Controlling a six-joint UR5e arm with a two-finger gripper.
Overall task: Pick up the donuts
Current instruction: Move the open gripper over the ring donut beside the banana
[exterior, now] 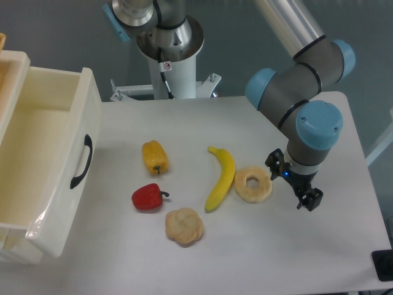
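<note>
The pale beige ring-shaped donut with a round centre hole [253, 184] lies flat on the white surface [245, 129], just right of the curved yellow banana [221, 177]. The black two-finger claw [293, 184] sits just right of the donut, spread open and holding nothing.

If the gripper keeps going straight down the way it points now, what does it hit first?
Most likely bare table. The gripper points downward just right of the donut, apparently clear of it, though depth is hard to judge from this single view.
</note>
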